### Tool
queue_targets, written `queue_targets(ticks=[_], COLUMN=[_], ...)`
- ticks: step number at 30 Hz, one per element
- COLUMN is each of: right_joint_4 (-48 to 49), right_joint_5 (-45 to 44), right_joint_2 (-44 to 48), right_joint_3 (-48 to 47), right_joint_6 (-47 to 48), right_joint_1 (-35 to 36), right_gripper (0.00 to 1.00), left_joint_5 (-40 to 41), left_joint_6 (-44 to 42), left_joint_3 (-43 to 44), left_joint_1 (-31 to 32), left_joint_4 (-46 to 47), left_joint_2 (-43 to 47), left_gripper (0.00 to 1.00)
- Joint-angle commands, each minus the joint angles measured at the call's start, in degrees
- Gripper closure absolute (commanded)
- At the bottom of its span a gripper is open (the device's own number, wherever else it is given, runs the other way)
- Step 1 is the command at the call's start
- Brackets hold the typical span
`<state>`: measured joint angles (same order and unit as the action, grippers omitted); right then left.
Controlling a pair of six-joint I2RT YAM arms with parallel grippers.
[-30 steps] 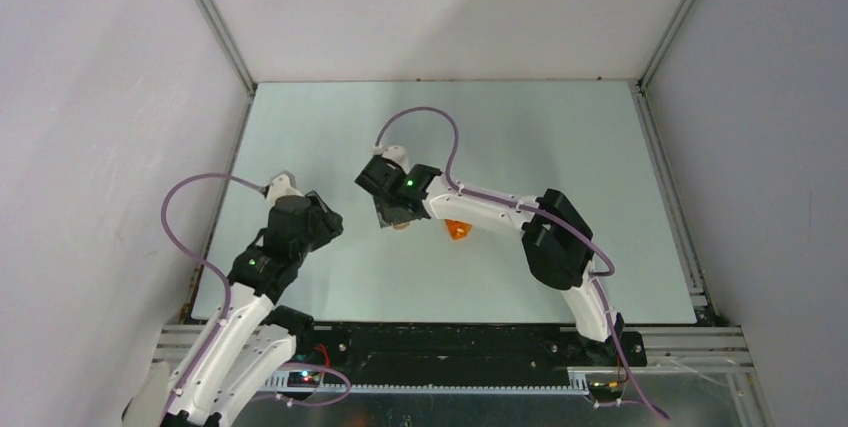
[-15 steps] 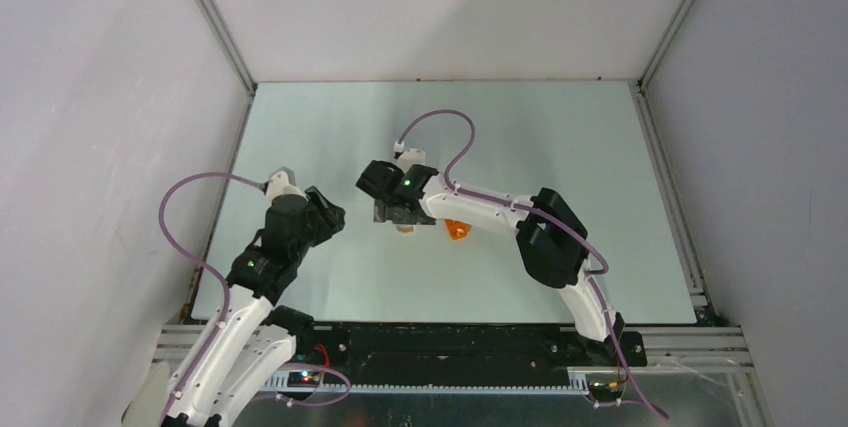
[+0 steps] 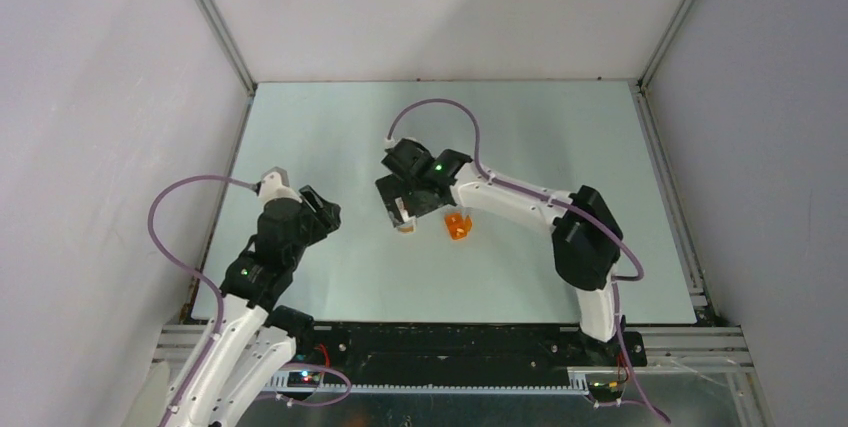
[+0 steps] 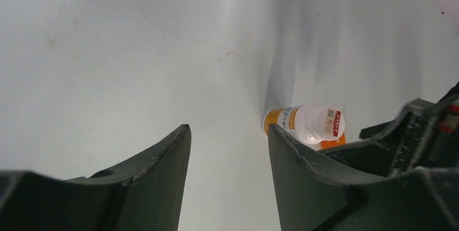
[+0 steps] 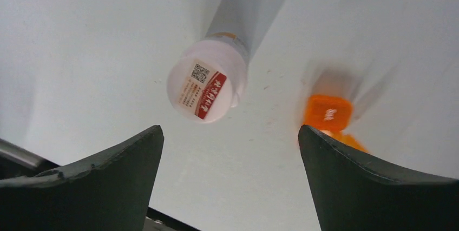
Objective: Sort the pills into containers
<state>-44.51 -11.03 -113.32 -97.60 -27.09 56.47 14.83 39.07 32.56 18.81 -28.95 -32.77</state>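
The white pill bottle (image 5: 207, 87) stands upright on the table, its white cap with the red-marked label facing my right wrist camera. The orange translucent cup (image 5: 327, 113) sits just to its right; in the top view the bottle (image 3: 405, 228) and the cup (image 3: 458, 226) stand side by side. My right gripper (image 5: 230, 128) hangs above them, open wide, with nothing between its fingers (image 5: 113, 171). My left gripper (image 4: 228, 128) is open and empty, left of the bottle (image 4: 308, 125) and apart from it. No loose pills show in any view.
The pale green table (image 3: 560, 137) is walled by white panels at the back and both sides. In the left wrist view the right arm's dark gripper body (image 4: 427, 128) hangs beside the bottle. Purple cables loop over both arms.
My right gripper has opened wide and let go of the white bottle, and its arm has shifted right and back. The left gripper has barely moved.
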Motion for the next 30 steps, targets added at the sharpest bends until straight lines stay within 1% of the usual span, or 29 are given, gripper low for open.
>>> queue_targets(ticks=[1, 2, 6, 8, 12, 16, 23, 26, 30], right_joint_4=[1.3, -0.3, -5.6, -7.3, -6.2, -4.0, -8.7, -8.1, -11.4], right_joint_5=[8.0, 10.1, 21.5, 24.0, 23.5, 23.4, 23.1, 24.3, 26.7], right_joint_2=[3.3, 2.9, -0.5, -1.9, -3.9, -6.9, -13.0, -13.6, -15.8], right_joint_3=[-0.4, -1.6, -6.1, -8.1, -9.3, -10.4, -17.7, -18.4, -22.1], right_joint_6=[23.6, 29.3, 42.7, 47.6, 54.4, 58.7, 65.1, 65.7, 65.5], right_joint_1=[-2.4, -2.9, -4.0, -4.0, -3.6, -3.4, -3.6, -3.8, -4.3], right_gripper=[0.01, 0.02, 0.06, 0.08, 0.10, 0.11, 0.22, 0.25, 0.32], left_joint_5=[2.9, 3.2, 3.1, 2.9, 2.8, 2.7, 3.8, 3.2, 2.9], left_joint_6=[-1.7, -1.9, -2.6, -2.7, -2.8, -3.0, -3.5, -4.0, -4.7], left_joint_3=[3.7, 4.0, 4.5, 4.8, 4.9, 4.9, 5.2, 5.3, 5.7], left_joint_1=[-0.4, -0.4, -0.4, -0.4, -0.4, -0.4, -0.4, -0.4, -0.4], left_joint_4=[-0.8, -1.0, -2.1, -2.8, -3.9, -4.8, -6.5, -6.4, -6.5], left_joint_2=[1.3, 1.6, 2.0, 1.9, 1.7, 2.0, 3.5, 3.5, 2.8], left_gripper=[0.39, 0.39, 0.39, 0.39, 0.39, 0.42, 0.43, 0.44, 0.47])
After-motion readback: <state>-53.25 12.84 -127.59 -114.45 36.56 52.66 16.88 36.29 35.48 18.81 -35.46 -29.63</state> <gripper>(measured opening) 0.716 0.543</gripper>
